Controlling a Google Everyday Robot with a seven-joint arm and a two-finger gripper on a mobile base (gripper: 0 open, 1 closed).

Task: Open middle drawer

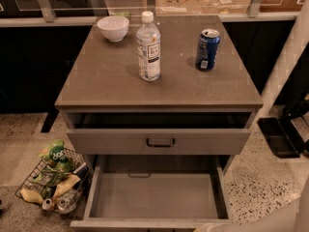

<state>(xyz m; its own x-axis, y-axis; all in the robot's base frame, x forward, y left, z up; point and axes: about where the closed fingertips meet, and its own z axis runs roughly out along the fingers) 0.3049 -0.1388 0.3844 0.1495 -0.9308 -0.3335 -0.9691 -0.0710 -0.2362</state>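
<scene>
Camera view shows only a pale stretch of the arm [289, 217] slanting across the 5 o'clock corner. The gripper itself is out of frame, so whether it is open or holding anything cannot be told. At 6 o'clock the middle drawer [154, 197] stands pulled far out beneath the slightly open top drawer [203, 141], its grey interior showing and its front cut off by the lower edge.

End effector [208, 228] cropped, bottom right
</scene>
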